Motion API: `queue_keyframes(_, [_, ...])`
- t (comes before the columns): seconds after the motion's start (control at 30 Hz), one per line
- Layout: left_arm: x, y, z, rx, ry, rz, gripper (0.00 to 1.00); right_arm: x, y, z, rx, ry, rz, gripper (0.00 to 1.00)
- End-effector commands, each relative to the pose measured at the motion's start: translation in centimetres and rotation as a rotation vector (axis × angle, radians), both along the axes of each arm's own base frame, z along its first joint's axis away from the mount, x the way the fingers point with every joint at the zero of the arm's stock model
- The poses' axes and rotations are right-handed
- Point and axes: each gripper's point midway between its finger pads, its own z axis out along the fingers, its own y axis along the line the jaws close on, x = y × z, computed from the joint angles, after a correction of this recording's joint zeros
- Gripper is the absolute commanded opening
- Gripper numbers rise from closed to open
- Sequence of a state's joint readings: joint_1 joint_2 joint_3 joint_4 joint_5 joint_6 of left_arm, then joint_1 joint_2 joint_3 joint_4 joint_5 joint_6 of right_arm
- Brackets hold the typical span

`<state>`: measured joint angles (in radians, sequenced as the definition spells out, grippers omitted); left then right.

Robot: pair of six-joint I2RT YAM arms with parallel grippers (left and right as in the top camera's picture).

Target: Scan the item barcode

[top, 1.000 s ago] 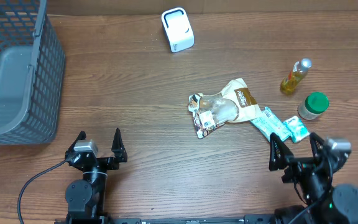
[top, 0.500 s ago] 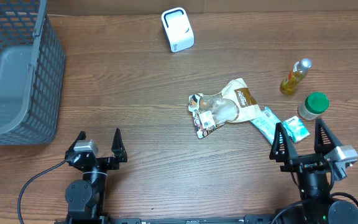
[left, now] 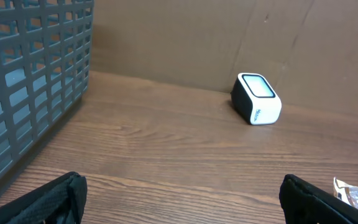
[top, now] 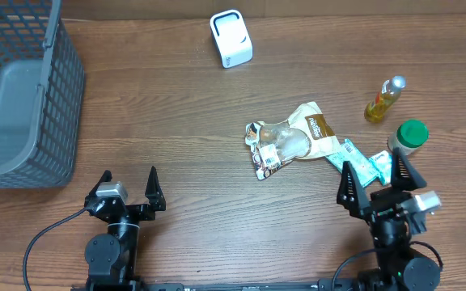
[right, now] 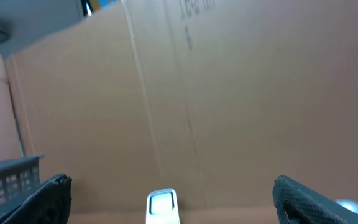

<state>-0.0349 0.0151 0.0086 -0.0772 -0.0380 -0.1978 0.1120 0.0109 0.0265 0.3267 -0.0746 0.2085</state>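
Plastic snack pouch (top: 291,139) mid-table: pinch an edge, present flat to far-edge scanner (top: 231,38) (left gripper (top: 129,173), right gripper (top: 373,168) gaping, empty).

Held the left gripper (top: 129,175) low at the near left, pointing away from the base, jaws spread wide on nothing. Held the right gripper (top: 372,170) at the near right, likewise wide apart and empty, tipped upward. Showed only dark fingertips (left: 48,202) at the lower corners of each wrist view.
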Motion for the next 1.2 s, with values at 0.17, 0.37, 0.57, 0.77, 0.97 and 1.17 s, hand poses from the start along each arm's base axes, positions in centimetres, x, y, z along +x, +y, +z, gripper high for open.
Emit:
queue_keyframes(0.17, [0.0, -0.1, 0.1, 0.018, -0.008, -0.005, 1.00, 1.6, 0.5, -6.1, -0.026, 0.238, 0.024, 1.00])
queue_keyframes(0.37, [0.0, -0.1, 0.1, 0.018, -0.008, -0.005, 1.00, 1.9, 0.5, -10.4, -0.043, 0.413, 0.019, 1.00])
queue_keyframes(0.57, [0.0, -0.1, 0.1, 0.018, -0.008, -0.005, 1.00, 1.9, 0.5, -10.4, -0.043, 0.412, 0.019, 1.00])
queue_keyframes(0.77, [0.0, -0.1, 0.1, 0.018, -0.008, -0.005, 1.00, 1.9, 0.5, -10.4, -0.043, 0.412, 0.019, 1.00])
queue_keyframes(0.97, [0.0, -0.1, 0.1, 0.018, -0.008, -0.005, 1.00, 1.9, 0.5, -10.4, -0.043, 0.412, 0.019, 1.00])
queue_keyframes(1.17, [0.0, -0.1, 0.1, 0.018, -0.008, -0.005, 1.00, 1.9, 0.5, -10.4, -0.043, 0.412, 0.019, 1.00])
